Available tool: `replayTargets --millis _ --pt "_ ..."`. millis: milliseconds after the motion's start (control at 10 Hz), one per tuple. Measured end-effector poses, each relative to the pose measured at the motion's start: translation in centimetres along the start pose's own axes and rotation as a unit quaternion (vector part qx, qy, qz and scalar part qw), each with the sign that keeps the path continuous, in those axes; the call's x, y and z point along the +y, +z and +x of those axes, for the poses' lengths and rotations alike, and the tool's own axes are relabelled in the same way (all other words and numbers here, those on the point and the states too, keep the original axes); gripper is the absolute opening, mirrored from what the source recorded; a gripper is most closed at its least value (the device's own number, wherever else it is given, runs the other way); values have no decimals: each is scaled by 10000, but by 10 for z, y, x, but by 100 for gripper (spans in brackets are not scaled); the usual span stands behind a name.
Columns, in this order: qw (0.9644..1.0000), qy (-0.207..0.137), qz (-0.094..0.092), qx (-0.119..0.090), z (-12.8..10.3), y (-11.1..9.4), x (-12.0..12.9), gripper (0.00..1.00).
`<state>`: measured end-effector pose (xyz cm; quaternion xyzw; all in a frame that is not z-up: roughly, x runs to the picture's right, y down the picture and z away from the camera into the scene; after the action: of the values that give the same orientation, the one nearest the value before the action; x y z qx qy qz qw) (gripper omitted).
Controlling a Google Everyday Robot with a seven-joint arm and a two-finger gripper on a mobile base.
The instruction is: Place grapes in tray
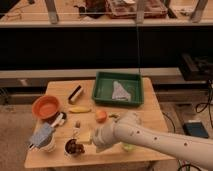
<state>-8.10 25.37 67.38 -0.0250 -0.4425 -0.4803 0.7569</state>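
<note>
Camera view: grey crumpled thing (120, 91) in the tray (102, 90), grapes (75, 146) well apart, just beside the gripper (96, 139) (grip not discernible).

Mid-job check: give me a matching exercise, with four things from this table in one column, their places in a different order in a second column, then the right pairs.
Things:
1. grapes
2. tray
3. orange bowl
4. gripper

Places, as seen in the picture:
A. back right part of the table
B. low over the front of the table, just right of the grapes
C. left side of the table, about halfway back
D. near the front edge, left of centre

Pairs: 1-D, 2-A, 3-C, 4-B
</note>
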Motion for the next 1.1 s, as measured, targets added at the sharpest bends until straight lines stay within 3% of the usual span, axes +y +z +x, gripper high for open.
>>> replayTargets --millis 500,900,1100 --pt "10000 26 73 -7 5 18 -8 68" --pt "9997 90 124 -185 3 45 -2 68" --pt "9995 115 221 -217 2 48 -5 57"
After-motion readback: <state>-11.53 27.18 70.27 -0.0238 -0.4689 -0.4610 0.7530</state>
